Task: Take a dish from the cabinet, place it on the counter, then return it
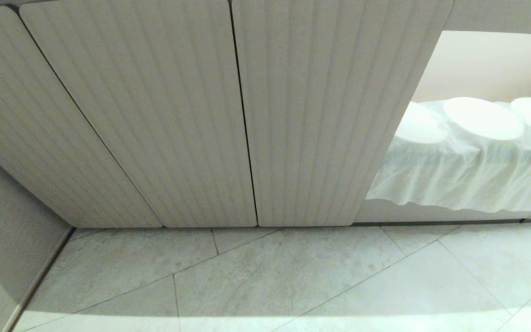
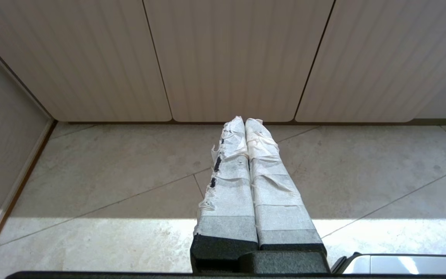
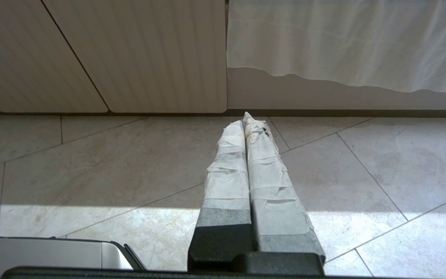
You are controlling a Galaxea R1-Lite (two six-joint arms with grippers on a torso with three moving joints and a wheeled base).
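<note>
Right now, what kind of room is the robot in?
Probably a kitchen or dining area. There are low cabinet doors with ribbed beige fronts, an open shelf holding white dishes under a thin see-through cover, and a pale tiled floor.

Sunlit floor (image 1: 293,281) foreground, shadowed near cabinet (image 1: 191,115), overexposed white dishes (image 1: 482,117)

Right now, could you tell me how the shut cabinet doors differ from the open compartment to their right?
The doors are beige and vertically ribbed, hiding what lies behind them; the open compartment is lit and shows white round dishes inside. The doors are bare, while a thin white cloth hangs over the compartment's front edge. Both belong to the same low cabinet, standing on the tiled floor.
</note>
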